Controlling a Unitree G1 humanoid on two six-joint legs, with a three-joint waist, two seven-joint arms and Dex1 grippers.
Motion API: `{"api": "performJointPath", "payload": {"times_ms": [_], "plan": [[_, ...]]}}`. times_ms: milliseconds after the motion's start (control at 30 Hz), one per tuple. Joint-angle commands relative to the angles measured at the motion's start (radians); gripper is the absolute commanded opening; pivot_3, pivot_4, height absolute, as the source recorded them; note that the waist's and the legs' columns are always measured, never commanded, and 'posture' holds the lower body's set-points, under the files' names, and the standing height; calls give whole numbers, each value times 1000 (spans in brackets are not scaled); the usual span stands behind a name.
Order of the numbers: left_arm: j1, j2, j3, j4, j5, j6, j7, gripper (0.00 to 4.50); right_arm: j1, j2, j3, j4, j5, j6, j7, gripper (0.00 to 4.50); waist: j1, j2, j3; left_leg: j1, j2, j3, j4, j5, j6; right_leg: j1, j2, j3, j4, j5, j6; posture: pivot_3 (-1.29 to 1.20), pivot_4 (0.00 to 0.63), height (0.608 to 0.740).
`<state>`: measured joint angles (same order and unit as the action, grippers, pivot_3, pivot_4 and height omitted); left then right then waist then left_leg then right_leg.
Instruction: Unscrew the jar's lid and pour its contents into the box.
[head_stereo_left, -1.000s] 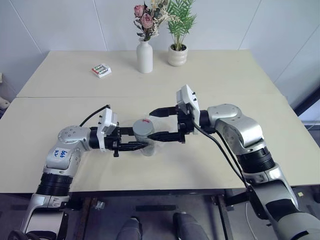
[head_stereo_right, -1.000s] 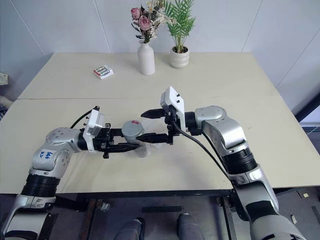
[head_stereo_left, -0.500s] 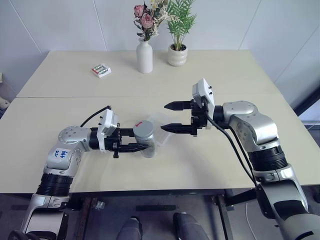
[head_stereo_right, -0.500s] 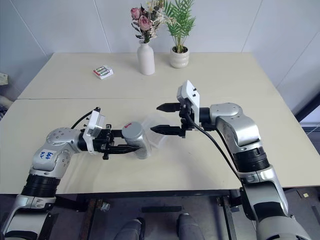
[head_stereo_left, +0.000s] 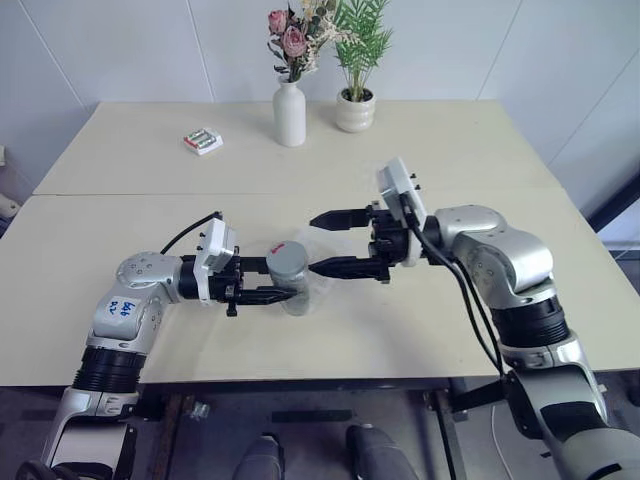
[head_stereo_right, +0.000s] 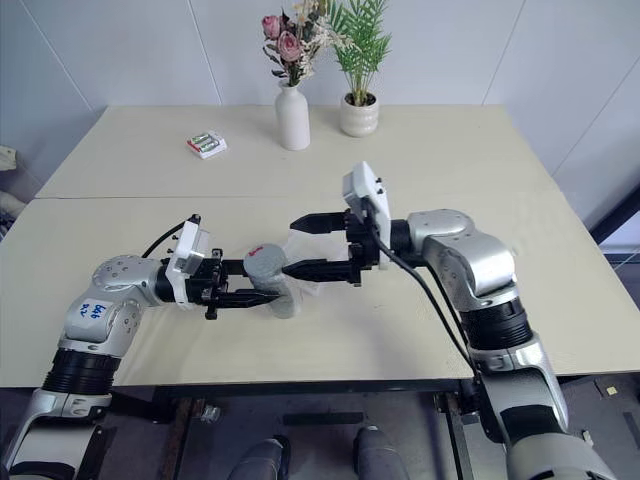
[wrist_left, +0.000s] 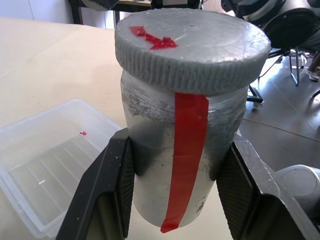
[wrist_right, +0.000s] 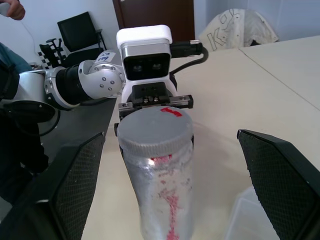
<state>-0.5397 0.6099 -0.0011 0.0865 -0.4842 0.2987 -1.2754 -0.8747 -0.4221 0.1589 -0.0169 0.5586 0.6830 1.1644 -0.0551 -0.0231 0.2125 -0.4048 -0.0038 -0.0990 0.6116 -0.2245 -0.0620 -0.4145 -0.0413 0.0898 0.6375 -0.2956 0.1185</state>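
Note:
The jar (head_stereo_left: 293, 272), silvery-grey with a red stripe, hangs just above the table with my left gripper (head_stereo_left: 280, 285) shut on its body. The lid (wrist_left: 192, 47), marked in red, sits on the jar's mouth. My right gripper (head_stereo_left: 313, 244) stands open and level, pointing at the jar. Its fingertips (head_stereo_left: 313, 268) end just short of the lid without touching it. The clear box (wrist_left: 45, 180) lies on the table beside and behind the jar, below the right gripper. The contents are hidden inside the jar.
A white vase of flowers (head_stereo_left: 289, 112), a potted plant (head_stereo_left: 355, 108) and a small white pack (head_stereo_left: 202, 141) stand along the table's far side. A person's hand (wrist_right: 11, 8) shows beyond the table in the right wrist view.
My right gripper, which flanked the lid a second ago, drew away to the right, then came back open towards the jar. The left gripper and jar held still.

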Motion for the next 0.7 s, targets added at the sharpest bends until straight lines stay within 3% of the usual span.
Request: {"api": "performJointPath", "payload": {"times_ms": [33, 700], "plan": [[0, 7, 14, -35, -13, -2, -2, 1924, -28, 20, 13, -51, 11, 1, -5, 4470, 0, 0, 0, 0, 0, 0, 0, 0, 0, 0, 0, 0, 0, 0, 0, 0, 150, 740], [-7, 5, 13, -28, -13, 1, -5, 1924, -100, 111, 87, 57, -80, -69, -14, 4470, -1, 0, 0, 0, 0, 0, 0, 0, 0, 0, 0, 0, 0, 0, 0, 0, 150, 740]]}}
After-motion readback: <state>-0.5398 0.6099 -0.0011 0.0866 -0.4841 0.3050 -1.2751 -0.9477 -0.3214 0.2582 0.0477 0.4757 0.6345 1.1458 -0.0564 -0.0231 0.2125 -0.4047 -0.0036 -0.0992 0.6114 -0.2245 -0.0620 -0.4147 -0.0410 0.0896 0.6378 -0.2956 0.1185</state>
